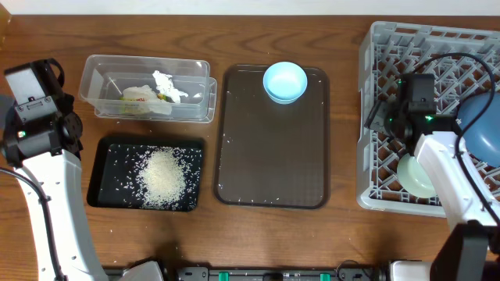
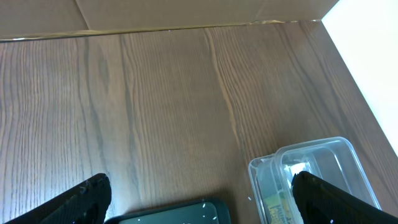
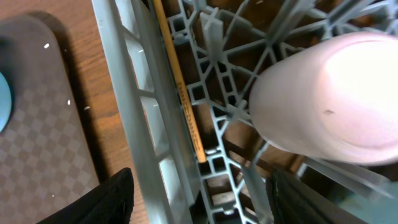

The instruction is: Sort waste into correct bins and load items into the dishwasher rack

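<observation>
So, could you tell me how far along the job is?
Done: rice in the black tray, tissue and wrapper in the clear tub; plate, green bowl, pink cup and chopstick in the rack. In hand: nothing, the right gripper hangs open over the chopstick. Left: the small blue bowl on the brown tray.

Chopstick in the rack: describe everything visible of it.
The chopstick is a thin, straight stick of pale wood with faint marks near its visible end. It lies inside the grey rack, close along its side wall, on the lattice. Its far end leaves the frame. The pink cup sits apart from it; nothing grips it.
</observation>
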`<state>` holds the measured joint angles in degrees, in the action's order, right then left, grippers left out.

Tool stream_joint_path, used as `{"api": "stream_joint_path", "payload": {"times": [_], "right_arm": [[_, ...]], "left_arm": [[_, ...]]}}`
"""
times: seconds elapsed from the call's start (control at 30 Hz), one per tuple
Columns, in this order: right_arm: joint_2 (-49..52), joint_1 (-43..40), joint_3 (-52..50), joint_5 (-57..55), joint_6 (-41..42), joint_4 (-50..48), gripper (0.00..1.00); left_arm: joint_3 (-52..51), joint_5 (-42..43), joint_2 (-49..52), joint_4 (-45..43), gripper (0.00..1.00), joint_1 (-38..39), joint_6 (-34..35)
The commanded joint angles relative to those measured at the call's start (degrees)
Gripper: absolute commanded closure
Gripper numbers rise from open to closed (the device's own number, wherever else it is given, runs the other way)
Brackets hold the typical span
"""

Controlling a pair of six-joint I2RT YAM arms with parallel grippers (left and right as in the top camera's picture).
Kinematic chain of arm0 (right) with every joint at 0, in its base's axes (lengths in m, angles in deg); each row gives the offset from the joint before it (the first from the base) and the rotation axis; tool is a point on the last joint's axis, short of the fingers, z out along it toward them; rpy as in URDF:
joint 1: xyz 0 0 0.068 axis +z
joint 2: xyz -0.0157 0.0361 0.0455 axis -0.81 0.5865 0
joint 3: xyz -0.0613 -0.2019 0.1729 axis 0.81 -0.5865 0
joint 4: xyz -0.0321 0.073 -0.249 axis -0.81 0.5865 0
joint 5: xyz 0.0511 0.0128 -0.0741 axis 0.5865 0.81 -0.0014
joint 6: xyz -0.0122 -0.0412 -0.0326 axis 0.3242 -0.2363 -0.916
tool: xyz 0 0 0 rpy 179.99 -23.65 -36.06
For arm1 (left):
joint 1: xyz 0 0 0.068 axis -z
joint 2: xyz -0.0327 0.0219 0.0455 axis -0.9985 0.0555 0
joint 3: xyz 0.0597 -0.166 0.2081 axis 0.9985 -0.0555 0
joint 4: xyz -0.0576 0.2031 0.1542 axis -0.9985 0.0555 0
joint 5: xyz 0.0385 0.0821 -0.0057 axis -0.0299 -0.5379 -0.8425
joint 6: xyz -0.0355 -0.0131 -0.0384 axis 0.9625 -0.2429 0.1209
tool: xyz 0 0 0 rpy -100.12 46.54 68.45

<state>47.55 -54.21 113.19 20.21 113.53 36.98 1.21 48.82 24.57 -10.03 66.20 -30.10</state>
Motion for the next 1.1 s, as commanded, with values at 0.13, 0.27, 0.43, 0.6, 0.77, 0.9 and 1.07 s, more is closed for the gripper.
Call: {"api": "stream_joint_path", "payload": {"times": [0.13,0.27,0.43,0.6,0.77,0.9,1.07], "right_arm": [[3.32,3.19,0.74,1.97,-0.63,-1.05,0.33],[3.37,4.74,0.74,1.99,-0.63,-1.27,0.37],[3.37,6.51,0.74,1.66,-0.63,-1.62,0.39],[3.54,6.95,0.68,-2.89,-0.61,0.20,0.42],[3.58,6.95,0.66,-4.66,-2.12,1.20,0.51],[3.58,6.95,0.66,-2.21,-2.12,1.25,0.77],[3.58,6.97,0.66,0.11,-3.76,1.38,0.85]], "left_arm": [[0.20,-0.09,0.13,0.20,0.05,-0.26,0.26],[0.20,-0.09,0.13,0.20,0.05,-0.26,0.24],[0.20,-0.09,0.13,0.20,0.05,-0.26,0.26],[0.20,-0.09,0.13,0.20,0.05,-0.26,0.24],[0.20,-0.09,0.13,0.20,0.05,-0.26,0.24],[0.20,-0.09,0.13,0.20,0.05,-0.26,0.26],[0.20,-0.09,0.13,0.20,0.05,-0.26,0.24]]}}
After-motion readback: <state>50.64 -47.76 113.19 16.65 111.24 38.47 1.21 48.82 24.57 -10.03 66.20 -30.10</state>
